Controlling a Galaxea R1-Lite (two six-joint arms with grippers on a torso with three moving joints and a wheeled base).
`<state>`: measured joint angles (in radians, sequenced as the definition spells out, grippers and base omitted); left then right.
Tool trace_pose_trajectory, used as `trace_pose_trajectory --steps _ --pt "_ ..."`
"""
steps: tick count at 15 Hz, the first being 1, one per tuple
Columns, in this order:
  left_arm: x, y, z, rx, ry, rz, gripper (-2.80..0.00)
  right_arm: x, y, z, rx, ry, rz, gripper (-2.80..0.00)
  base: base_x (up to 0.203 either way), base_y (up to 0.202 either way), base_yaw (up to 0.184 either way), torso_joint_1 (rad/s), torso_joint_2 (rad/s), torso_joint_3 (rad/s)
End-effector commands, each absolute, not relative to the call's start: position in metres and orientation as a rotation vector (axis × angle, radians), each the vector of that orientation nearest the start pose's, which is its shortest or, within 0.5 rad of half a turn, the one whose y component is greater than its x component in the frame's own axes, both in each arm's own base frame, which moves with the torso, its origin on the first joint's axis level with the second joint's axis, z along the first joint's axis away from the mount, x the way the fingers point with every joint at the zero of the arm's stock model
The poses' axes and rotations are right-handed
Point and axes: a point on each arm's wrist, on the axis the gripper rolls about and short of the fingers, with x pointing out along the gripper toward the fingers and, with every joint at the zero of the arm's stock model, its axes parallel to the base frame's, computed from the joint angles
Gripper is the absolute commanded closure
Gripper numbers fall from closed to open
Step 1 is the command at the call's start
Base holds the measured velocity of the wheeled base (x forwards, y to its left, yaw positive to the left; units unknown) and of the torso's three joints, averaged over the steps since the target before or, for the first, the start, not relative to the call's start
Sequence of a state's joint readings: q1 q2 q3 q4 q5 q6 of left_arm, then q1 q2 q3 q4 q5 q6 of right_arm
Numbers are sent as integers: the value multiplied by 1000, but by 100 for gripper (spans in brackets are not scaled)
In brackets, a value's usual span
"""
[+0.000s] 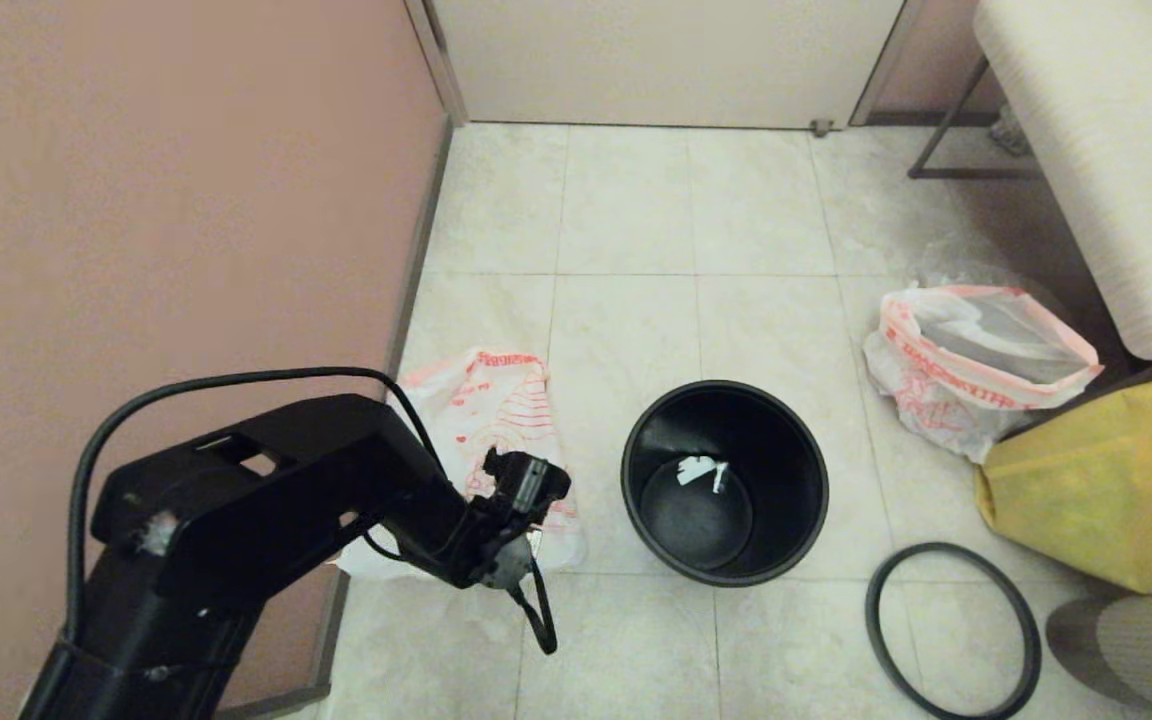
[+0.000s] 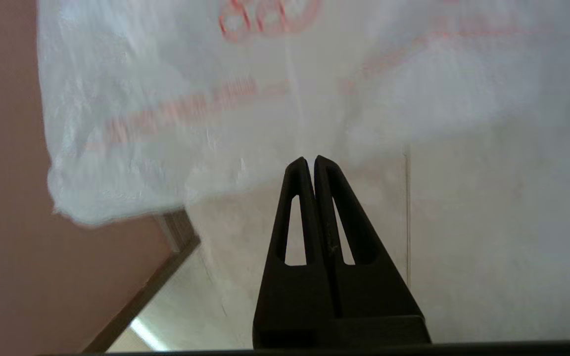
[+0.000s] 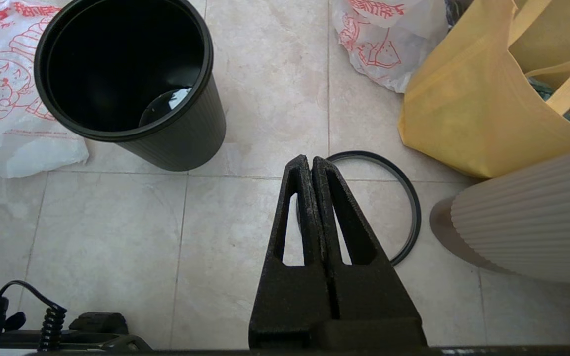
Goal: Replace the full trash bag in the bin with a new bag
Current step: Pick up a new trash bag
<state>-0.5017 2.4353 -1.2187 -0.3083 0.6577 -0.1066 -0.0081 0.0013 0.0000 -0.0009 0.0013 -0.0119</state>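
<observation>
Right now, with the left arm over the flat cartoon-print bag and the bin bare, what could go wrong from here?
1. The left gripper is shut above the new bag; pushing down closed may only shove the limp film along the tiles.
2. The bag lies against the wall, so room to come at it looks tight.
3. The hoop lies apart from the bin; without it, a fitted bag could slip in.

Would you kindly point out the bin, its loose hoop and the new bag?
bin (image 1: 808, 450): head view, inner wall.
hoop (image 1: 1028, 620): head view, right arc on the floor.
new bag (image 1: 496, 400): head view, printed upper part.
</observation>
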Motion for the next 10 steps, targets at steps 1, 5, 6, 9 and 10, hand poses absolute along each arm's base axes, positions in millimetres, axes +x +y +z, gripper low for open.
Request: trace_pose_trajectory --steps 1,5,6,9,10 --pt "391 -187 -48 405 773 217 0 -23 0 76 -12 1 -6 0 0 0 0 0 0 0" --pt "411 -190 -70 434 827 231 -280 -23 0 76 -12 2 -6 0 0 0 0 0 0 0" --pt "412 -190 -75 453 856 231 -280 -23 0 76 -12 2 -6 0 0 0 0 0 0 0" --pt "422 -190 -91 477 903 242 -280 -23 0 76 -12 1 -6 0 0 0 0 0 0 0" --pt "428 -189 -95 474 902 248 -280 -23 0 76 -12 1 -6 0 0 0 0 0 0 0"
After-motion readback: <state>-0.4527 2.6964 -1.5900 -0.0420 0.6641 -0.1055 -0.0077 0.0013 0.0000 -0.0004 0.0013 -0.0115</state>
